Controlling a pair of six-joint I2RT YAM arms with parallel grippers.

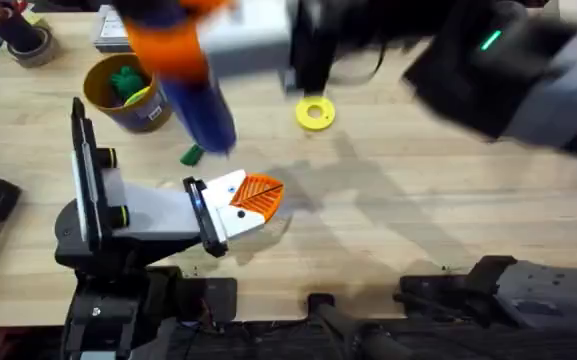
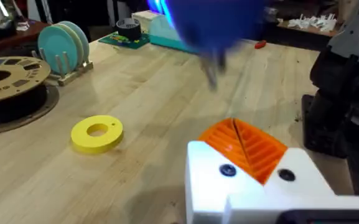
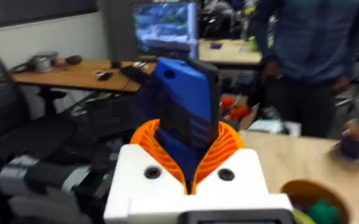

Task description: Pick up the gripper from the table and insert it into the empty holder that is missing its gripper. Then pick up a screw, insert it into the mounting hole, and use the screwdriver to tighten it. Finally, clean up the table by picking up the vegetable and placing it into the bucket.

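Note:
My right gripper (image 1: 173, 45) has reached across to the far left and is shut on the blue screwdriver (image 1: 204, 108). The right wrist view shows its orange pads (image 3: 226, 146) clamped around the screwdriver (image 3: 182, 109). The tool points down over the table, its thin tip (image 2: 211, 74) hanging above and beyond my left gripper (image 2: 238, 148). My left gripper (image 1: 256, 196) rests low near the table's middle, orange pads pressed together. The small green vegetable (image 1: 190, 154) lies on the wood beside the yellow bucket (image 1: 136, 116). The loose gripper piece, holder and screw are out of view.
A yellow ring (image 1: 315, 113) lies on the table right of the screwdriver, also seen as the yellow ring (image 2: 97, 132). Green pieces sit inside the bucket (image 3: 303, 190). A brown spool (image 2: 11, 78) and a rack of teal plates (image 2: 64, 40) stand farther off.

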